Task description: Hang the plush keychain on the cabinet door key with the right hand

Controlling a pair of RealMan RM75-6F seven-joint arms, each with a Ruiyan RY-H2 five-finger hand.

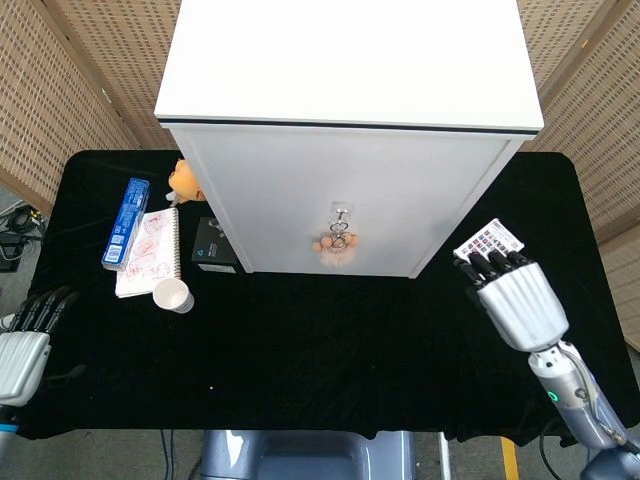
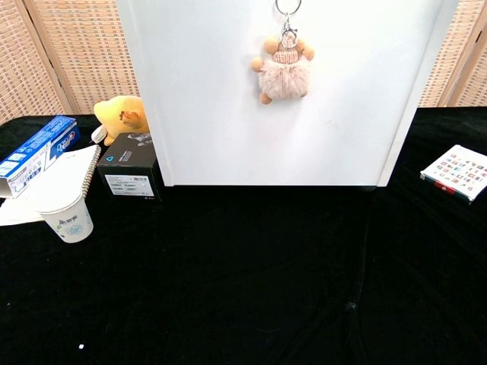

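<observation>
The plush keychain (image 2: 284, 70), a fluffy beige ball with small orange knobs, hangs by its metal ring (image 2: 287, 7) on the white cabinet door (image 2: 228, 114). From the head view I see the keychain (image 1: 337, 243) dangling below the key (image 1: 341, 211) on the cabinet front. My right hand (image 1: 513, 299) hovers off to the right over the black table, well away from the keychain, fingers extended and holding nothing. My left hand (image 1: 25, 338) hovers at the table's left front edge, fingers apart, empty. Neither hand shows in the chest view.
A card pack (image 1: 488, 248) lies just beyond my right hand. Left of the cabinet are a black box (image 2: 128, 173), a yellow plush toy (image 2: 124, 117), a paper cup (image 2: 68, 220), a notebook (image 1: 148, 253) and a blue toothpaste box (image 1: 126, 221).
</observation>
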